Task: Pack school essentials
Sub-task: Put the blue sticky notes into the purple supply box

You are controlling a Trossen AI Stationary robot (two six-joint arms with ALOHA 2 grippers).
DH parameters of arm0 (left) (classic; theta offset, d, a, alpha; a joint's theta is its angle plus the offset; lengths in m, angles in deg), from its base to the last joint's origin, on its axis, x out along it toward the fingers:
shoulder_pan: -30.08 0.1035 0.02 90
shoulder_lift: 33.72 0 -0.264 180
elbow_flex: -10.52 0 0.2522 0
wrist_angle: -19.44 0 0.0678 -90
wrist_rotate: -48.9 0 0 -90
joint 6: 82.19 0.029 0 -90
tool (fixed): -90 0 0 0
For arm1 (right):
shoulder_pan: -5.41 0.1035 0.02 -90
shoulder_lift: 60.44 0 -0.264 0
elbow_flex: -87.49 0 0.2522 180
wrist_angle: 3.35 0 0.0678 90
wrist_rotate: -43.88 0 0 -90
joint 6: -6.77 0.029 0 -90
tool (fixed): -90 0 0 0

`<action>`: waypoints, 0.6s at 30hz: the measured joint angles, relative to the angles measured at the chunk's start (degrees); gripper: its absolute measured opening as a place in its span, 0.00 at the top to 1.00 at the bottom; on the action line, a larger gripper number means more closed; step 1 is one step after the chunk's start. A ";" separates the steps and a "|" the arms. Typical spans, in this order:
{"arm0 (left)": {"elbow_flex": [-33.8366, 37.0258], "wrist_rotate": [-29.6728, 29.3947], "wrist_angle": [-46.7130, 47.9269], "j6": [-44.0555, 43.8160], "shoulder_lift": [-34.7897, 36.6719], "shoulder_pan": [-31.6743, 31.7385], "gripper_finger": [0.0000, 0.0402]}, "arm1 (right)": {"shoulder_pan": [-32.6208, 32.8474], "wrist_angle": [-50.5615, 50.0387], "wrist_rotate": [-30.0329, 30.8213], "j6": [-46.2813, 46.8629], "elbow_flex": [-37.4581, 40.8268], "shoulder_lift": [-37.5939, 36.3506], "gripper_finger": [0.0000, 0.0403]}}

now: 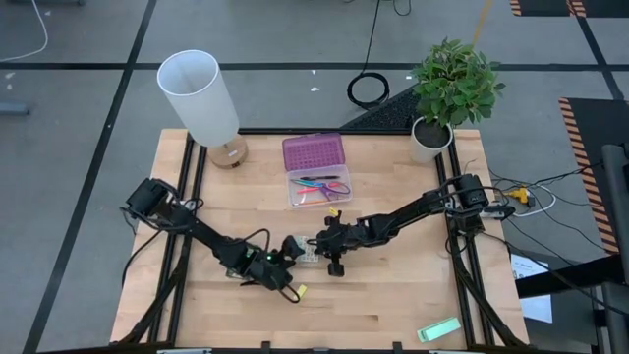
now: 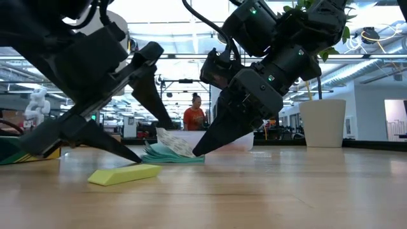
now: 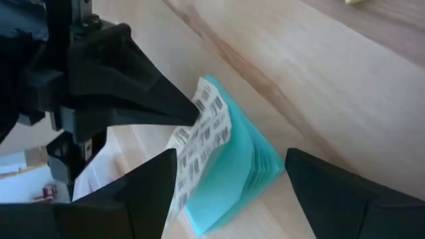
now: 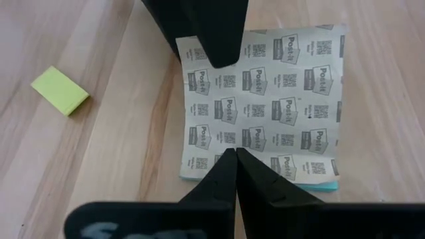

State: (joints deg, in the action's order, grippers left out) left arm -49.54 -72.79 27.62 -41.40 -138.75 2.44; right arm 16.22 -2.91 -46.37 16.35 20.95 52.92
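Step in hand: pick-up of the small teal-edged pad of sticky notes with a printed paper backing (image 1: 307, 253), which lies on the light wooden worktop (image 1: 393, 305) just below its centre, at about 6 o'clock from the clear plastic case with a purple lid (image 1: 315, 172).

The left tool (image 1: 285, 258) sits at the pad's 9 o'clock side with its fingers spread, one on either side of the pad. The right tool (image 1: 320, 247) sits at the 3 o'clock side, fingers pressed together, tips resting on the pad's paper sheet.

Next move, as a judgement: close the left fingers on the pad's edges, lift, and carry it toward the case at 12 o'clock.

View differences:
- Right wrist view shows the printed sheet (image 4: 265, 99) flat and the small yellow block (image 4: 60, 90) apart from it.
- Low view shows the sheet lifted off the teal stack (image 2: 170, 152); the high view does not resolve this
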 joint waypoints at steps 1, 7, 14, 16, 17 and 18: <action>-0.04 0.18 0.56 0.60 0.00 0.14 0.28 | 0.00 0.01 -0.01 0.00 0.00 0.00 1.00; -0.15 2.19 3.38 0.26 -0.01 0.84 0.29 | 0.00 0.67 -0.20 0.04 0.00 0.04 1.00; -0.15 1.03 3.06 4.08 -0.14 0.80 0.29 | 0.00 1.06 -0.24 0.22 0.00 0.04 1.00; -0.15 0.41 3.02 4.75 -0.18 0.86 0.29 | 0.00 1.07 -0.24 0.22 0.00 0.04 1.00; -0.13 -0.01 2.89 5.22 -0.21 0.86 0.29 | 0.00 1.07 -0.24 0.22 0.00 0.04 1.00; -0.13 -0.30 2.79 5.66 -0.22 0.86 0.29 | 0.00 1.07 -0.24 0.22 0.00 0.04 1.00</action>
State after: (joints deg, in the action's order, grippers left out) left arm -49.67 -73.09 30.42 -35.74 -138.97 3.30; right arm 16.22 -1.84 -46.61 16.57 20.95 52.97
